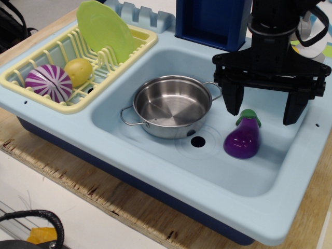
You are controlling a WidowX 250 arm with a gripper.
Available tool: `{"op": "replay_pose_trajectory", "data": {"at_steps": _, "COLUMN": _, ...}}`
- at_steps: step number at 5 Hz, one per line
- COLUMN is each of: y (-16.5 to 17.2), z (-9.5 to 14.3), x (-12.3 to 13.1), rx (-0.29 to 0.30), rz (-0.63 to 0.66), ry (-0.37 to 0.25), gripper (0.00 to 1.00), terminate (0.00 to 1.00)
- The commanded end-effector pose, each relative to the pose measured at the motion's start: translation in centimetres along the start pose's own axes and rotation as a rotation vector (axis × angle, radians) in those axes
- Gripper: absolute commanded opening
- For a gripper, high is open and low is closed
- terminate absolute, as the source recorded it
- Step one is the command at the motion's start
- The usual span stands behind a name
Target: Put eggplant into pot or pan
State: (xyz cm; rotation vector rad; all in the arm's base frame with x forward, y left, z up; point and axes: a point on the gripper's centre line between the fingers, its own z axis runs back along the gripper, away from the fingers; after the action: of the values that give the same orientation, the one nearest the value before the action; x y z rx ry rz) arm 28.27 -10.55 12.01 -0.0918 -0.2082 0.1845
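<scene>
2 black fingers [232,101] of the gripper [263,106] hang spread wide apart over the right half of the pale blue sink [171,171], with nothing between them; the left one ends just above and left of the eggplant's green cap, the right one ends well to its right, and neither touches it. Only the lower part of the arm shows, since its upper body runs out of the top edge. The eggplant [243,138] lies on the basin floor at the right, purple body toward the near side and stem cap pointing far, apart from the drain hole [197,141] to its left. The pot [173,106] stands upright on the basin floor left of the eggplant, empty, with 1 wire handle at its near left and 1 at its far right; the 2 things do not touch. On the far left a yellow dish rack [31,83] holds a purple-and-white striped ball [49,83], a small yellow round item [79,71] beside it whose kind is hard to make out, and a light green plate [105,31] standing tilted on edge. A dark blue block [210,19] behind the sink is cut off by the top edge and partly hidden by the arm. At the near left corner a black cable [36,218] and a yellow scrap [41,235] are cut off by the frame. The sink rests on a wooden board [78,181].
</scene>
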Motion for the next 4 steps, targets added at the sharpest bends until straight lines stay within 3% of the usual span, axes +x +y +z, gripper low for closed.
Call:
{"op": "replay_pose_trajectory", "data": {"at_steps": 1, "y": 0.9, "z": 0.2, "x": 1.2, "rx": 0.017, "rz": 0.078, "ry": -0.011, "gripper": 1.0, "terminate": 0.0}}
{"op": "replay_pose_trajectory", "data": {"at_steps": 4, "y": 1.6, "z": -1.4, "x": 1.1, "rx": 0.039, "rz": 0.194, "ry": 0.055, "gripper": 1.0, "terminate": 0.0}}
